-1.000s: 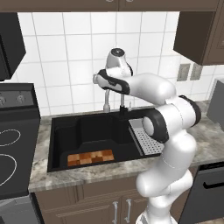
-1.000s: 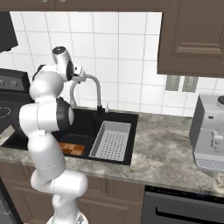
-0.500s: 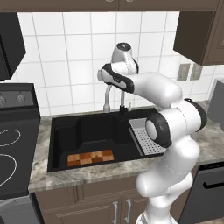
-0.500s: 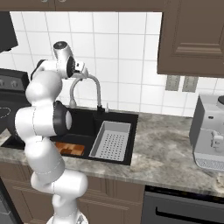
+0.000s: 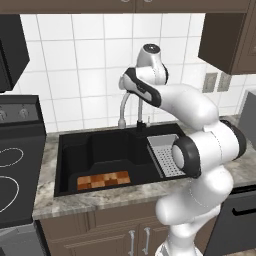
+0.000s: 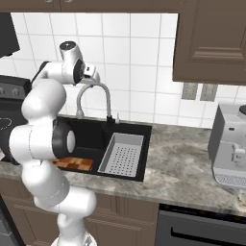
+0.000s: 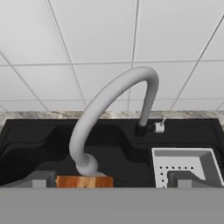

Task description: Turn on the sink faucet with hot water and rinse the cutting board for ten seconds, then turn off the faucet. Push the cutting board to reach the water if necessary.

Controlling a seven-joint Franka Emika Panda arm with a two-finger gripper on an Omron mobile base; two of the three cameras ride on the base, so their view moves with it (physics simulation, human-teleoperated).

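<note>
Above the faucet (image 7: 114, 111), the gripper (image 7: 109, 178) hovers open.

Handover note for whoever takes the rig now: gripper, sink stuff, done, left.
Gripper: open, empty, raised above the sink, facing the faucet.
Cutting board: flat on the basin floor, front left part.
Faucet: spout arches left over the basin; lever at its base, untouched. No water running.
Done: nothing visible yet.
Left: turn on hot, rinse board (may need pushing under the spout), turn off.
</note>
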